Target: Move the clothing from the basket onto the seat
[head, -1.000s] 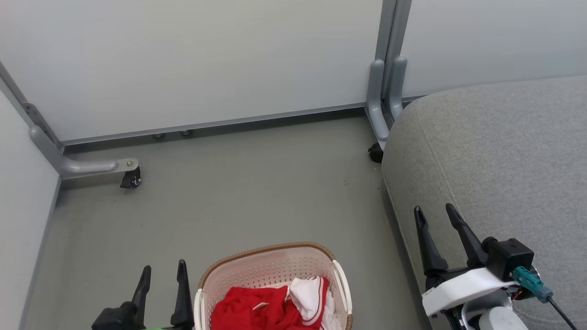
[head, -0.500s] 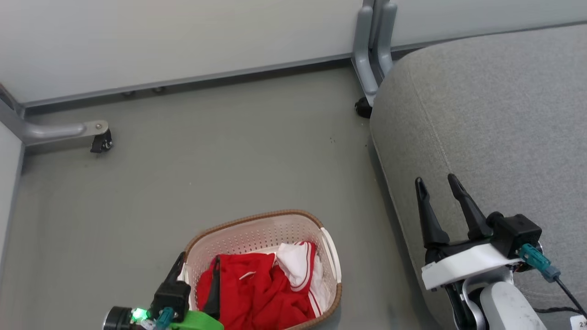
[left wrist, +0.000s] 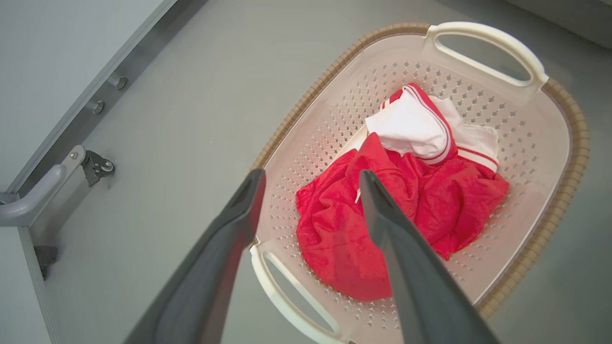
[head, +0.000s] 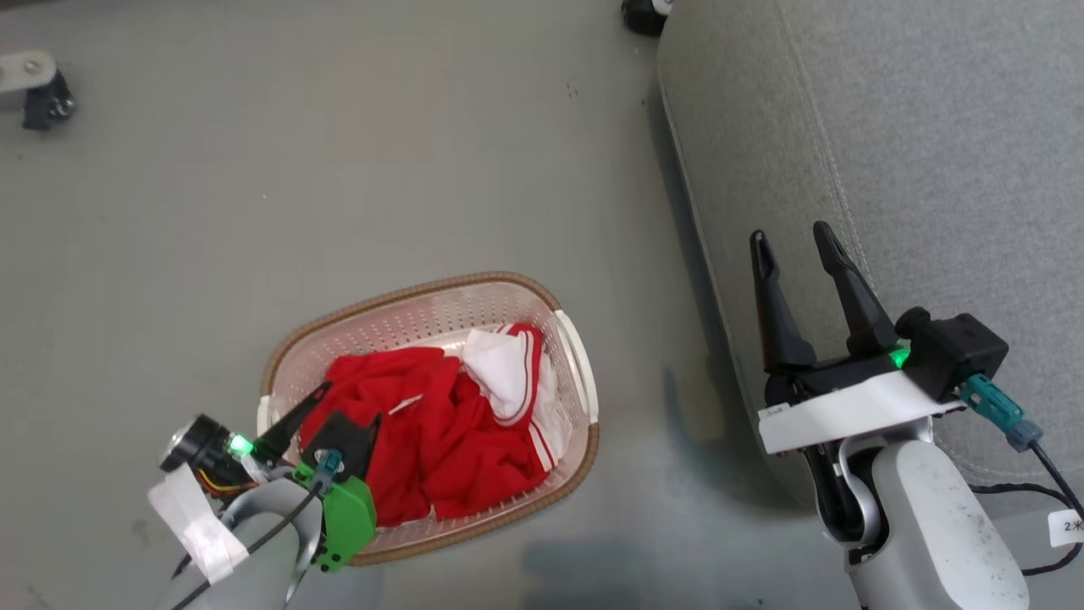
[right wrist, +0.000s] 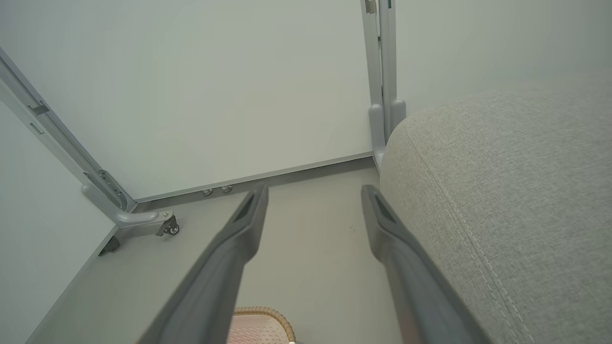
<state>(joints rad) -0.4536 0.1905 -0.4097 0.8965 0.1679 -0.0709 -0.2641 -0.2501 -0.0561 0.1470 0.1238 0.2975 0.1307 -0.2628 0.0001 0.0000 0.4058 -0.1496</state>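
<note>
The basket (head: pixel 406 292), cream perforated plastic with a brown woven rim, stands on the grey floor. The clothing (head: pixel 432 432), crumpled red cloth with a white striped part, lies inside it. My left gripper (head: pixel 350 404) hangs open over the basket's near left end, above the red cloth and apart from it. In the left wrist view the left gripper (left wrist: pixel 311 173) spreads its fingers over the clothing (left wrist: pixel 425 200) in the basket (left wrist: pixel 569 143). My right gripper (head: pixel 789 233) stands open and empty over the left edge of the grey seat (head: pixel 931 152). The right gripper (right wrist: pixel 314 188) points past the seat (right wrist: pixel 516 191).
Pale partition panels on grey posts (right wrist: pixel 385 71) close off the far side, with caster feet (head: pixel 38 93) on the floor. A floor strip separates basket and seat. A corner of the basket (right wrist: pixel 260 317) shows low in the right wrist view.
The head camera has tilted down, so the walls slid out of view. My left gripper has moved forward over the basket's near end. The right gripper stays by the seat's edge.
</note>
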